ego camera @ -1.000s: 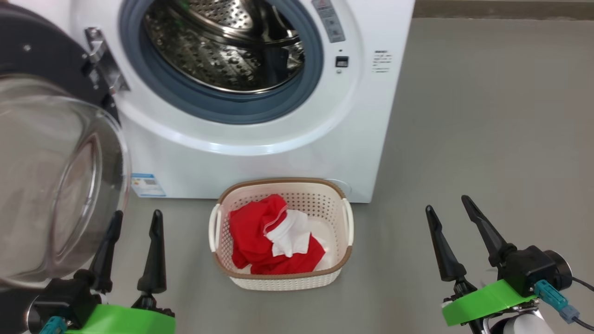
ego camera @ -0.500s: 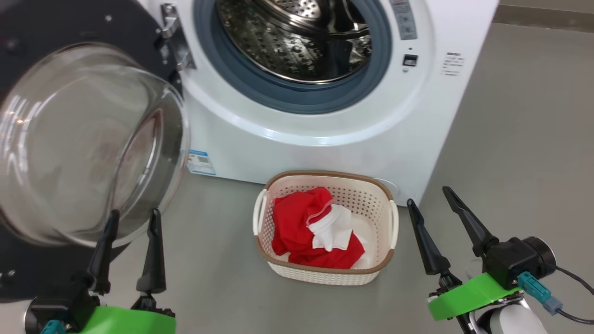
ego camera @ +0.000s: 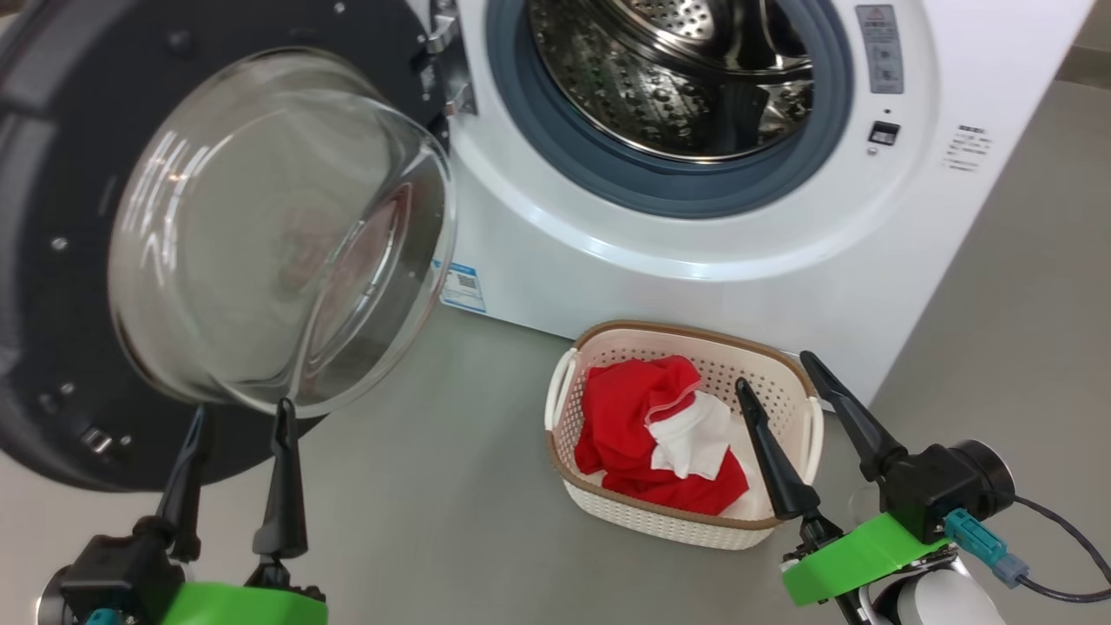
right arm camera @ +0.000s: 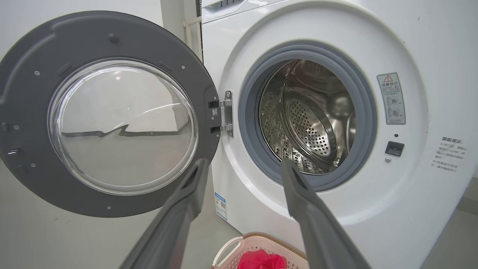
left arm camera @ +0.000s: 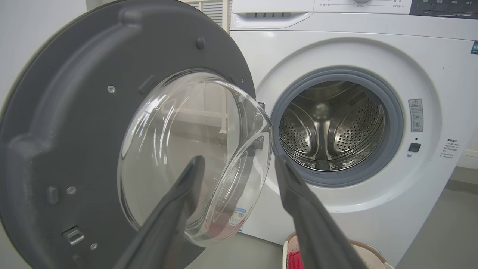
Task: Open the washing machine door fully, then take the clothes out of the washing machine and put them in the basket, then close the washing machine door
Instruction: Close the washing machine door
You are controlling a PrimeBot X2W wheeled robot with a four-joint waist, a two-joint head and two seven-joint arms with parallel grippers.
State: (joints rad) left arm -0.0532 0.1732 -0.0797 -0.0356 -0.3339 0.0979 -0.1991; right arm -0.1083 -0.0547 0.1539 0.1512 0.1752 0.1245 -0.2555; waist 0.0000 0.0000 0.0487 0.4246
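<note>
Head view: clothes [ego camera: 625, 417] in basket [ego camera: 668, 521] just beside empty, open right claw [ego camera: 772, 368]; left claw [ego camera: 243, 406] open too.

Right gripper [right arm camera: 243, 162] w/ jaws spread wide, in front of the washing machine [right arm camera: 410, 209]. Washing machine door [right arm camera: 112, 123] stands open at left. At bottom edge, basket [right arm camera: 228, 249] w/ red clothes [right arm camera: 257, 260], probably inside it.

Left gripper [ego camera: 240, 408] and right gripper [ego camera: 772, 369]: two long tapering black fingers [ego camera: 279, 495] each, black base [ego camera: 933, 486], bright green band [ego camera: 855, 555]. Teal plug [ego camera: 972, 531] and dark cable [ego camera: 1068, 593] on the right.
</note>
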